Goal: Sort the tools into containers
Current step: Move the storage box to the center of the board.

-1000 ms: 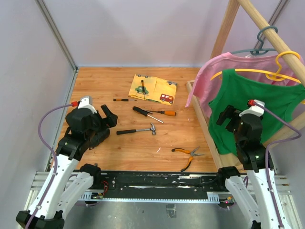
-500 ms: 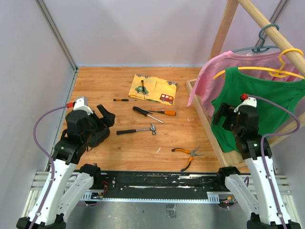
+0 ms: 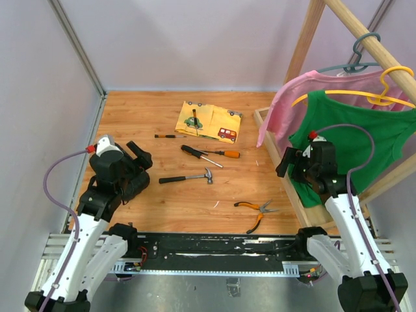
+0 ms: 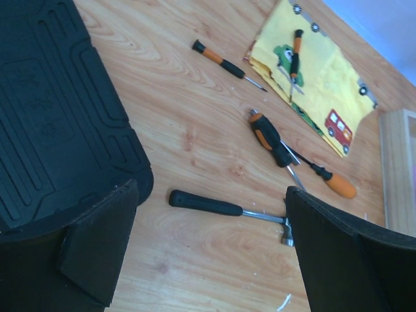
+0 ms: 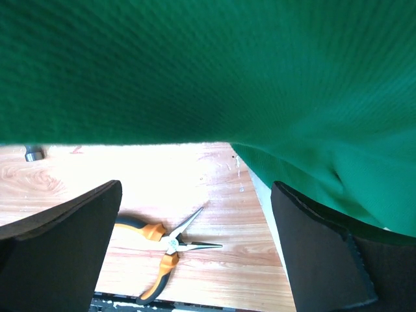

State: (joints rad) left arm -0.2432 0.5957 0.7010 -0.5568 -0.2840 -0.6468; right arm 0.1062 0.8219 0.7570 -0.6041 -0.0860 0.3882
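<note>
The black case point(image 4: 52, 123) lies flat at the left of the table point(image 3: 169, 208), ribbed face up, with the black-handled claw hammer point(image 3: 187, 177) on its side just beside it, head pointing right. Behind the hammer, a black-and-orange screwdriver point(image 3: 194, 152) and an orange screwdriver point(image 3: 229, 154) cross at their shafts, a thin screwdriver point(image 3: 170, 136) lies farther back, and a small screwdriver point(image 3: 194, 121) rests on the yellow cloth point(image 3: 221, 123). The orange-handled pliers point(image 3: 255, 209) lie well apart near the front edge, handles spread.

Left end effector point(image 4: 211, 192): fingers are spread wide, nothing is held. Black ribbed case point(image 4: 58, 117) is seen at left on the wooden surface point(image 4: 195, 273). Hammer point(image 4: 227, 209) is laid just right of it. Two orange-and-black screwdrivers point(image 4: 270, 138) are crossed farther off. Thin screwdriver point(image 4: 224, 64) is laid beyond them. Small screwdriver point(image 4: 296, 52) is laid on the yellow cloth point(image 4: 325, 97).
</note>
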